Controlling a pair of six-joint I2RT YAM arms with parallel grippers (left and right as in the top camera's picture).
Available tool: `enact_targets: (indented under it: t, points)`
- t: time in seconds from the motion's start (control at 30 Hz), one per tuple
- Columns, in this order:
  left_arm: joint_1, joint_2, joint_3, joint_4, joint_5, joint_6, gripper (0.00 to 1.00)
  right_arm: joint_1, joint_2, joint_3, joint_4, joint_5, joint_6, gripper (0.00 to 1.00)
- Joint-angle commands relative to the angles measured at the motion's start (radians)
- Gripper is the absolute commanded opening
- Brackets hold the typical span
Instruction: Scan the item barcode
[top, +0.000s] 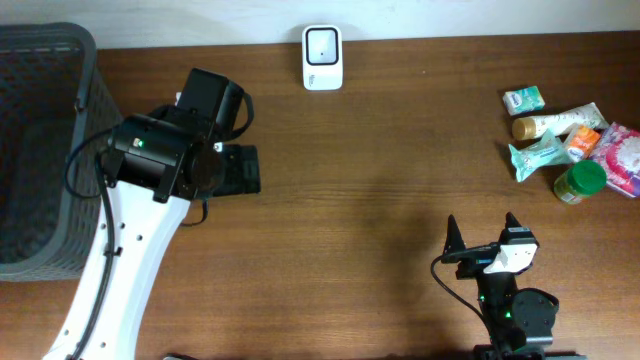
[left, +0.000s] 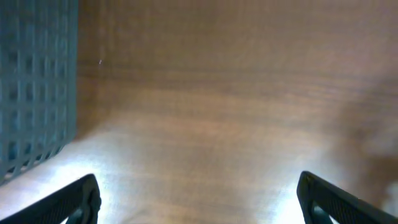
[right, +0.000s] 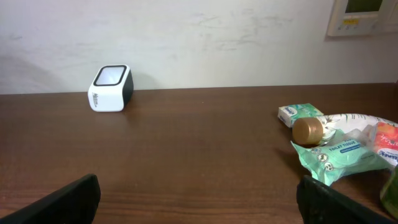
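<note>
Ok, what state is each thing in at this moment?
Left gripper: open, empty, over bare table.
Right gripper: open, empty.
Scanner: standing on the table, untouched.
Basket: upright, nothing visible inside.
Gold-capped bottle: lying on its side among the items.
Green-lidded jar: standing, lid on.
Tissue pack: lying flat.

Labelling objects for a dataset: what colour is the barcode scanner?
The barcode scanner is white with a black-framed scan window, clearest in the right wrist view.

Table (top: 380, 200): dark brown wood grain, matte, soft glare in places. Wall (right: 217, 37): off-white, scuffed, meeting the table's far edge. Control panel (right: 364, 15): beige, wall-mounted.
</note>
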Motion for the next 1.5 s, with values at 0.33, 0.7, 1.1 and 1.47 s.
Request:
enact_targets:
  t: [0.33, 0.7, 1.1, 1.47]
  points:
    - [0.025, -0.366, -0.681, 0.697, 0.102, 0.05, 0.99, 0.006, -0.01, -0.013, 0.001, 0.008, 0.008, 0.98]
    - [0.126, -1.022, -1.564, 1.599, 0.328, 0.225, 0.99, 0.006, -0.01, -0.013, 0.001, 0.008, 0.008, 0.99]
    - [0.201, -1.363, -1.786, 1.695, 0.292, 0.224, 0.99, 0.006, -0.01, -0.013, 0.001, 0.008, 0.008, 0.99]
    - [0.309, -1.496, -1.786, 1.427, 0.293, 0.245, 0.99, 0.006, -0.01, -0.013, 0.001, 0.008, 0.008, 0.99]
